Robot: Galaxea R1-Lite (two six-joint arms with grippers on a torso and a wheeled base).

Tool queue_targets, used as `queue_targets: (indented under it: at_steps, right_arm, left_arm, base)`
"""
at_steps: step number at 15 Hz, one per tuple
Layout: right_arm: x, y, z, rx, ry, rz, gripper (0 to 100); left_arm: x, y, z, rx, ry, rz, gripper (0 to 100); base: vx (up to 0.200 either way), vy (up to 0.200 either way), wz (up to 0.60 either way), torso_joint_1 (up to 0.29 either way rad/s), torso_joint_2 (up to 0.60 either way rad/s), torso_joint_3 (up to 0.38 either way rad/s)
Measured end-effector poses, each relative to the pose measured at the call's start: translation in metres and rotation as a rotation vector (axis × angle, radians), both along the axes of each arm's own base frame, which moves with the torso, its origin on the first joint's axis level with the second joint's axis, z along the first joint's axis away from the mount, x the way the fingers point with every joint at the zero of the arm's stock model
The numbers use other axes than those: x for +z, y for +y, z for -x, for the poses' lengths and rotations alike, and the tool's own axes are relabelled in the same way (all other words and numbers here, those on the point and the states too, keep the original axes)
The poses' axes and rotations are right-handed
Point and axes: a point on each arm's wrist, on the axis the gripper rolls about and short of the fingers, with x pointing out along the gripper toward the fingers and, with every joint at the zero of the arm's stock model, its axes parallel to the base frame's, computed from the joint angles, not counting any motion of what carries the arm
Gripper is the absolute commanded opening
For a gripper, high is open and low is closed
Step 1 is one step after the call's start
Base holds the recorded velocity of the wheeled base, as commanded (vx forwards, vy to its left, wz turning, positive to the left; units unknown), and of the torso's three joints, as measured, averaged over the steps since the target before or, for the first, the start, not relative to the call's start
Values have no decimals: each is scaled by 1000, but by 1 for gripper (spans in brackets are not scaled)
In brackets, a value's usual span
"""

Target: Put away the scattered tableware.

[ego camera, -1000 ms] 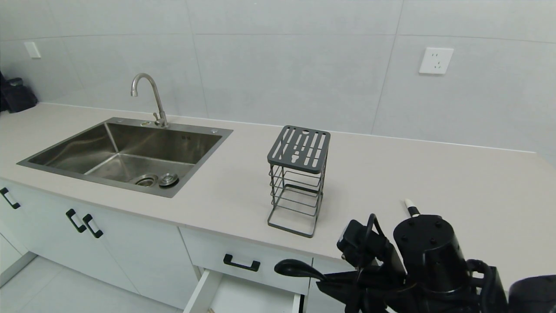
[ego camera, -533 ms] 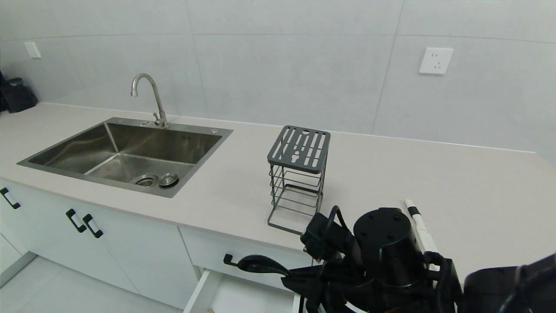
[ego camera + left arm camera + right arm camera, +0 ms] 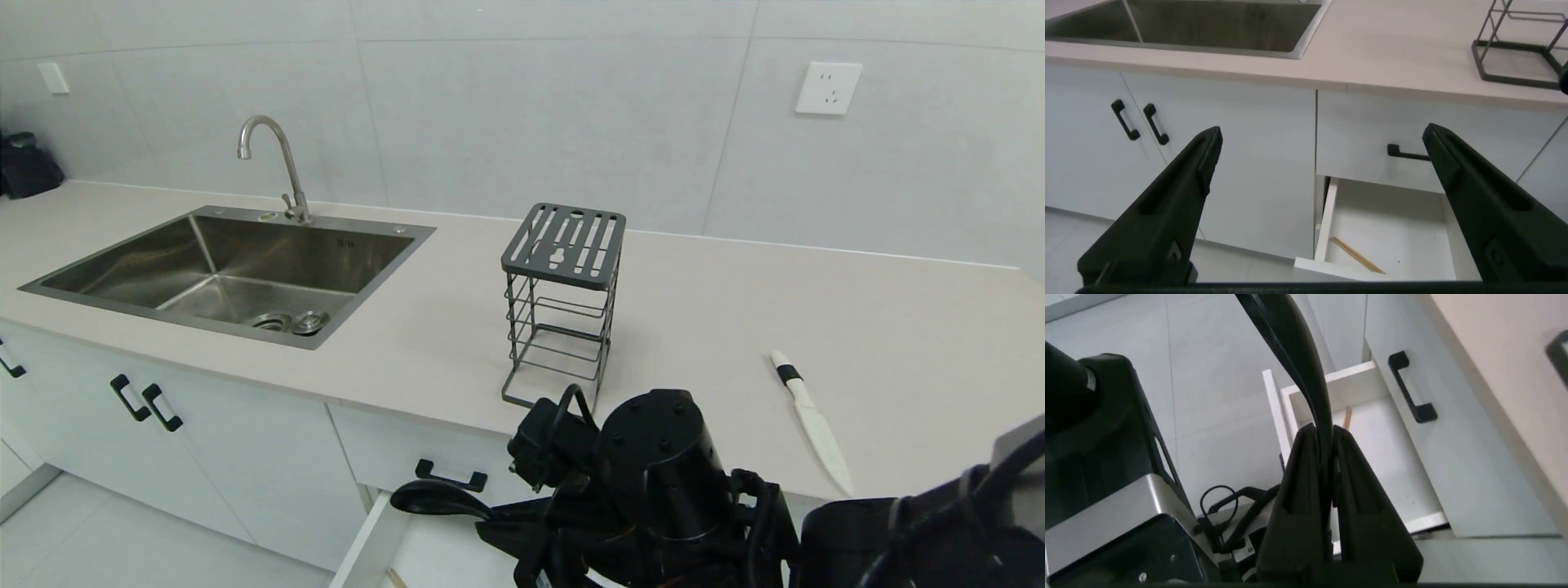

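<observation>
L gripper (image 3: 1321,135) wide open, empty, facing open drawer (image 3: 1396,216) below counter front edge. R gripper (image 3: 1327,449) clamped on black spoon (image 3: 1290,351) handle, over drawer. Step: stow spoon. Next: lower in, release. White knife (image 3: 808,412) near counter's front-right edge, still to do.

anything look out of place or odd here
The white knife lies loose on the counter, its blade tip at the front edge, where it looks easy to knock off. Below, a drawer stands open with a thin wooden stick lying aslant inside. Nothing looks spilled or broken.
</observation>
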Motion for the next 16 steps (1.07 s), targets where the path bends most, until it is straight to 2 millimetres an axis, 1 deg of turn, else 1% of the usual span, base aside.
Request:
queue_targets:
  at_steps: [2, 4, 7, 8, 12, 16]
  right_arm:
    - [0, 8, -3, 11, -13, -7, 0]
    - [1, 15, -7, 35, -62, -7, 0]
    - [6, 23, -12, 127, -241, 37, 0]
    - [6, 25, -14, 133, -255, 38, 0]
    - [-3, 25, -14, 125, -204, 72, 0]
    - [-9, 26, -14, 116, -172, 77, 0]
  left_arm:
    - [0, 0, 0, 0, 0, 0, 100]
    - [0, 0, 0, 0, 1, 0, 100]
    - [0, 0, 0, 0, 0, 0, 100]
    - [0, 0, 0, 0, 0, 0, 100]
    - [0, 0, 0, 0, -1, 0, 100]
    - [0, 0, 0, 0, 0, 0, 100]
  base:
    - [0, 0, 0, -241, 522, 281]
    - [0, 0, 0, -119, 266, 144]
    - [0, 0, 0, -32, 79, 41]
    - [0, 0, 0, 0, 0, 0]
    - [0, 0, 0, -18, 43, 21]
    - [0, 0, 0, -184, 408, 220]
